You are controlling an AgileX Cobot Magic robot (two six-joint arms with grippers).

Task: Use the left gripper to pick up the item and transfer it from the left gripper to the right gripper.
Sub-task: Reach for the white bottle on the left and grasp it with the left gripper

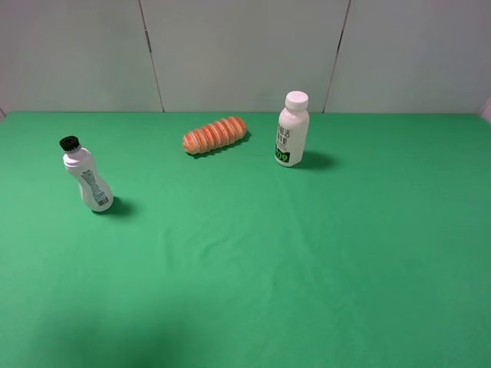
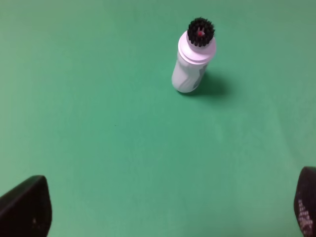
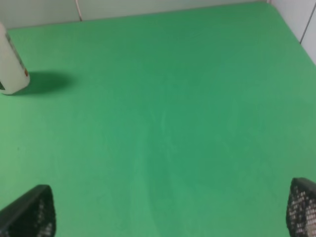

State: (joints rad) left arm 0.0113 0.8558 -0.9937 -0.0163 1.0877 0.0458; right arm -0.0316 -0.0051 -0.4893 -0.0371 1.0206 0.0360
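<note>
Green cloth covers the table (image 1: 307, 268). The bottle (image 1: 87, 178) stands on its base near the left edge, closer to the far edge than to the near one. Its black cap is on, its white body narrows at the waist, and a narrow grey-printed label faces the near edge. A small shadow falls on the cloth at its right.

From my left wrist, I see the bottle (image 2: 191, 66) from above, cap toward the camera, with open cloth all round it. My left gripper (image 2: 170, 197) hangs well apart from it. The two black fingers (image 2: 27, 210) are spread wide, and only cloth shows between them. I hold nothing and touch nothing.

My right gripper (image 3: 168, 207) is spread wide too. Its textured fingers (image 3: 29, 215) sit over bare cloth toward the right side of the table, gripping nothing. The tall bottle (image 3: 11, 69) shows only in part in that view, well away from the fingers.

Along the far edge, the orange roll (image 1: 215, 135) lies on its side about the middle. The tall bottle (image 1: 292, 130), white-capped with a green label, stands upright just to the right of the roll, near it but not touching. Both are well apart from the bottle.
</note>
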